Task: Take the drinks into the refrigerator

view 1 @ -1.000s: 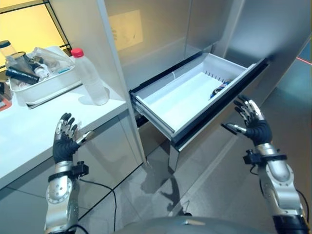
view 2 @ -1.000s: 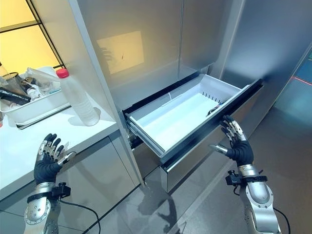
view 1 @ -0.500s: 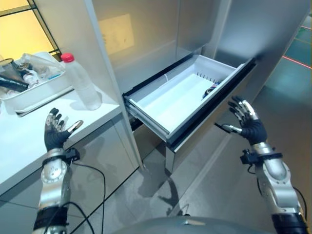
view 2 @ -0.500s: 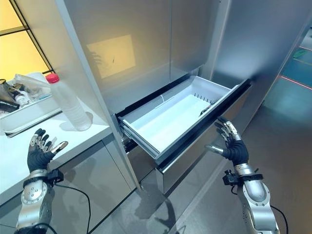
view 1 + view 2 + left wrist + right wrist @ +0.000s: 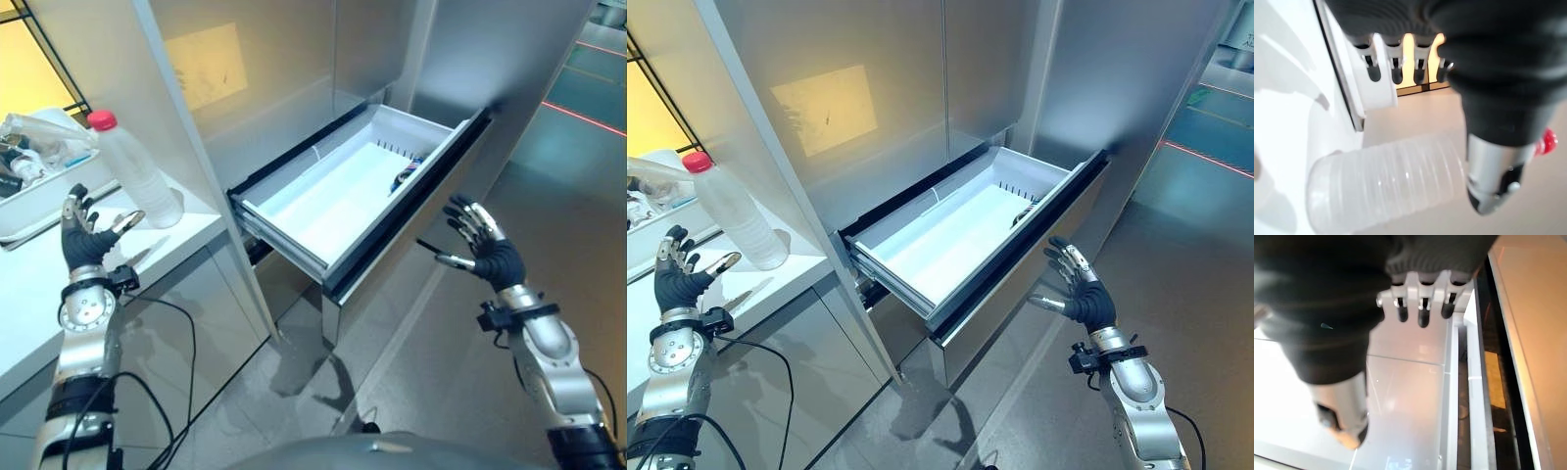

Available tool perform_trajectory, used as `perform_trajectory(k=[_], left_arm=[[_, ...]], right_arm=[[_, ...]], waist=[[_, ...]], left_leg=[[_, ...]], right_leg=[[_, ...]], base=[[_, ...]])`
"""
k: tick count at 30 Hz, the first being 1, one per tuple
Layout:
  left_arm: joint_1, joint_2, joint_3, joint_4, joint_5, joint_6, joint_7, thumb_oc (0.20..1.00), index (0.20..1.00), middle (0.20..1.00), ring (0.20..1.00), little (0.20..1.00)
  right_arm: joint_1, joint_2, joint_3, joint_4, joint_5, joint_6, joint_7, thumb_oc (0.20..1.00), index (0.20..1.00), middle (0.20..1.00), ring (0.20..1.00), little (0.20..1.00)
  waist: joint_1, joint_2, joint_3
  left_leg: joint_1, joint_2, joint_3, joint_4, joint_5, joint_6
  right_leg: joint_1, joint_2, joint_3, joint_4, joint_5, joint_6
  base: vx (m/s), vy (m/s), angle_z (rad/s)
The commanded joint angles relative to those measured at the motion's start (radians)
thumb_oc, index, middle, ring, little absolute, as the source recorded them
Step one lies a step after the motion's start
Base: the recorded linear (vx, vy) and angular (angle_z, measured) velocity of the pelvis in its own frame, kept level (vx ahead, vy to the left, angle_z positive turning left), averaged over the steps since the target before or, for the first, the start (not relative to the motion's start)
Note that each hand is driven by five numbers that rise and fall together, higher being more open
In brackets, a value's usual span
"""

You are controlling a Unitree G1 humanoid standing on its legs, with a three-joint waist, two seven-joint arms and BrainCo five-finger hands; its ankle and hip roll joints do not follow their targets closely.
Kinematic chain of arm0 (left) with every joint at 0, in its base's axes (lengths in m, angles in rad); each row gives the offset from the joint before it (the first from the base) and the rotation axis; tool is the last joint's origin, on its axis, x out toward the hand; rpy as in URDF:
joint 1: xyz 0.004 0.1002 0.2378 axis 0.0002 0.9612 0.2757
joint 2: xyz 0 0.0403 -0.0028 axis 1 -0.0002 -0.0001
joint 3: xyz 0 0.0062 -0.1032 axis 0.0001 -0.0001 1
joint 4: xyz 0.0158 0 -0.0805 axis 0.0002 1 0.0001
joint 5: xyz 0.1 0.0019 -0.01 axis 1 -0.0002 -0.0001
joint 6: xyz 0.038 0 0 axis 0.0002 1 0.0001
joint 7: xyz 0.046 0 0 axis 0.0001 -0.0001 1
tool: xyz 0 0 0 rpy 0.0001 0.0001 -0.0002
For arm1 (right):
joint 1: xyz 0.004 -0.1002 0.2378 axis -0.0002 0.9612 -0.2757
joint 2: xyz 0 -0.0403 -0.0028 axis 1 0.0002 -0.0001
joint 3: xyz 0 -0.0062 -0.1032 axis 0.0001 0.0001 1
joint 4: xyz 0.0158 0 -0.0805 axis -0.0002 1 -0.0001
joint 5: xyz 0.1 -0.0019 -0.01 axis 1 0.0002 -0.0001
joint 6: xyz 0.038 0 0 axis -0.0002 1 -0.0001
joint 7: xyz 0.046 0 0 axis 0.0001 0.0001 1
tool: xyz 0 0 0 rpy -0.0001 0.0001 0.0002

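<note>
A clear plastic bottle (image 5: 137, 174) with a red cap stands upright on the white counter (image 5: 39, 284) at the left; it also fills the left wrist view as the bottle (image 5: 1396, 183). My left hand (image 5: 83, 240) is raised just left of it, fingers straight and spread, not touching it. The refrigerator's white drawer (image 5: 343, 191) is pulled out in the middle, with a small dark item (image 5: 407, 178) lying at its far end. My right hand (image 5: 485, 253) hovers open beside the drawer's dark front panel (image 5: 411, 235), apart from it.
A white tray (image 5: 24, 201) with bags and bottles sits on the counter left of the bottle. Tall grey refrigerator doors (image 5: 892, 88) rise above the drawer. Grey tiled floor (image 5: 441, 372) lies open to the right and in front.
The camera has turned right, shifting the whole scene left. My left hand has risen and come closer to the bottle. The right hand stays open by the drawer front.
</note>
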Motion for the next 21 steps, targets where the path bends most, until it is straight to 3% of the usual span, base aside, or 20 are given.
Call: perform_trajectory(k=[1, 21], left_arm=[[-0.129, 0.109, -0.038, 0.04, 0.024, -0.031, 0.014, 1.0, 1.0, 1.0, 1.0, 1.0], [-0.084, 0.044, -0.06, 0.007, 0.038, -0.022, -0.029, 1.0, 1.0, 1.0, 1.0, 1.0]], right_arm=[[-0.077, -0.026, 0.004, -0.052, 0.043, -0.032, 0.008, 1.0, 1.0, 1.0, 1.0, 1.0], [-0.043, -0.001, -0.016, -0.06, 0.042, -0.028, 0.026, 1.0, 1.0, 1.0, 1.0, 1.0]], waist=[[-0.017, -0.035, 0.005], [-0.02, -0.041, -0.009]], left_leg=[[-0.059, -0.022, -0.028, 0.088, -0.082, 0.028], [-0.026, -0.019, -0.027, 0.082, -0.099, 0.032]], right_leg=[[0.012, -0.023, -0.038, 0.113, -0.181, 0.031], [0.042, -0.013, -0.017, 0.099, -0.191, 0.026]], base=[[0.03, -0.005, -0.01], [0.01, -0.001, -0.01]])
